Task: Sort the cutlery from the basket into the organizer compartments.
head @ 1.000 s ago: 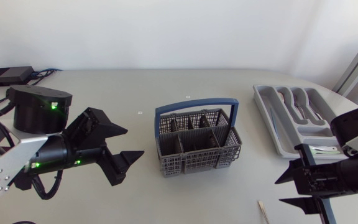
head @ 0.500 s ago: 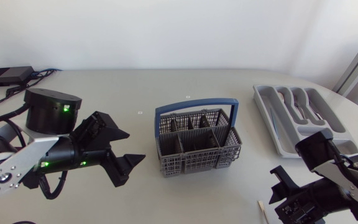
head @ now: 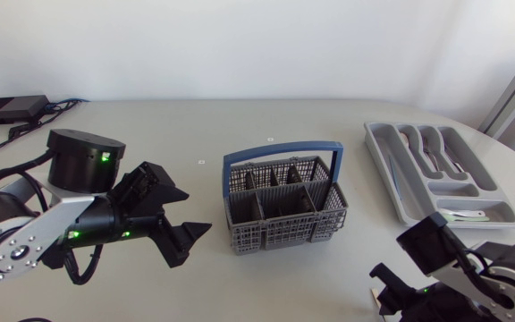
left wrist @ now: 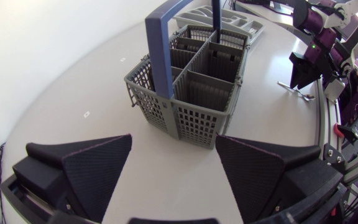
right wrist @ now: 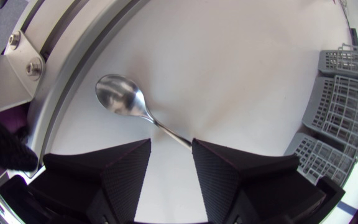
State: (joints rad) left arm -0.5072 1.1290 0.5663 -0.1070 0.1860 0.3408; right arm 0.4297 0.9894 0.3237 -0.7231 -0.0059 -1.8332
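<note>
Careful, your right gripper (right wrist: 171, 148), fingers (right wrist: 126, 174) apart over the spoon (right wrist: 124, 101) lying flat by the table (right wrist: 216, 68) edge at the head view's lower right, may skid off that thin handle (right wrist: 166, 130) and shove it overboard; left gripper (left wrist: 173, 146) gapes, facing the basket (left wrist: 194, 78).

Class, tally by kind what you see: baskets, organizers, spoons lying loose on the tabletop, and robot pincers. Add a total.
basket: 1
organizer: 1
loose spoon: 1
pincers: 2 (left pincer, right pincer)
total: 5
</note>
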